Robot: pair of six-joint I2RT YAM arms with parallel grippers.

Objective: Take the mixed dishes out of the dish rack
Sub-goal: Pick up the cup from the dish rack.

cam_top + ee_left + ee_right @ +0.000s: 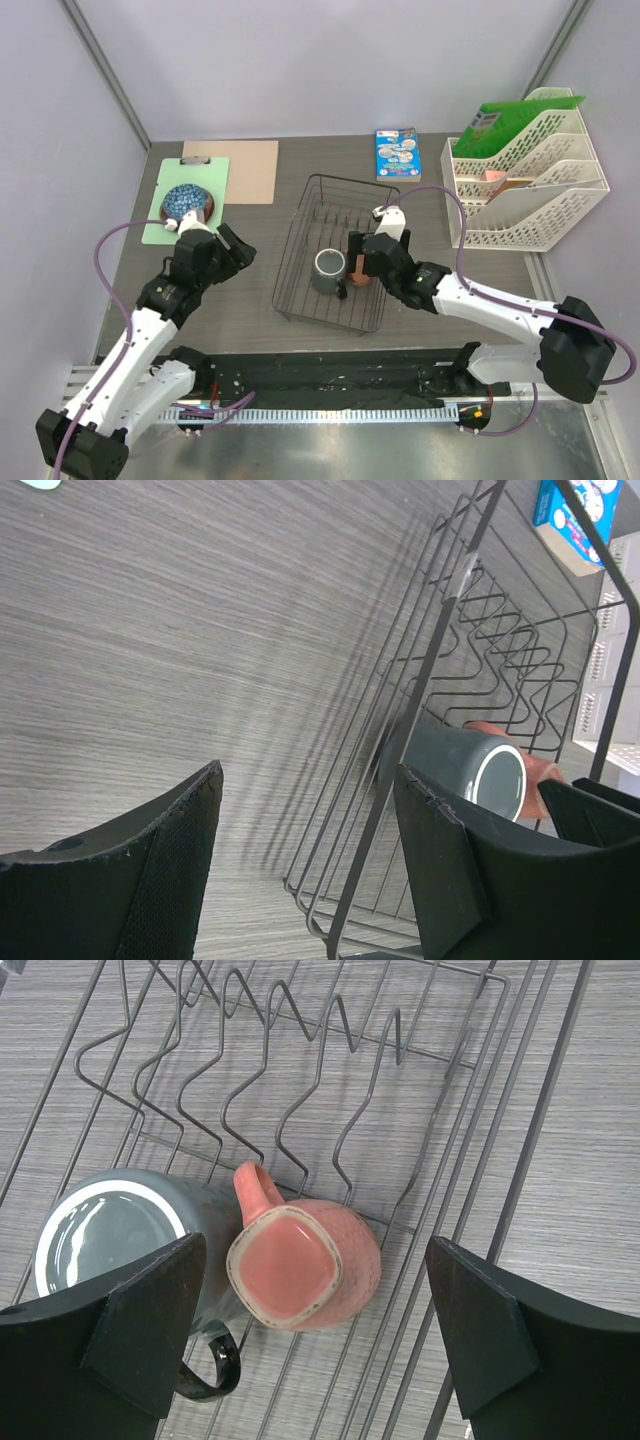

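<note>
**Rack unloading, partway: two pieces out, two to go**

1. Right gripper [315,1245]: black fingers spread wide and holding nothing, one on each side of the salmon-pink cup [305,1270]. Judged poised for a grasp that is not yet made.
2. Salmon-pink cup: glazed ceramic with a dimpled outer wall, a rounded-square base with a pale foot ring, and a small loop handle. It lies on the rack floor, touching the mug.
3. Grey-green mug [105,1230]: smooth matt outside, glossy underside, pale foot ring, dark ring handle. It is in the rack just beside the cup.
4. Dish rack [300,215]: thin black wire, rectangular, low-sided, with zigzag dividers. Apart from items 2 and 3 it holds nothing.
5. Left gripper [232,250]: fingers apart and empty, over bare woodgrain table [260,225] near the rack's left side.
6. Bowl [186,200]: blue speckled inside. It sits out of the rack on a pale green clipboard [215,175].
7. Dark red plate [208,211]: only a dark red edge shows by the bowl, so it is probably underneath it. Too small to be sure.

Judgement: about half done, with the cup next and the mug after it.
</note>
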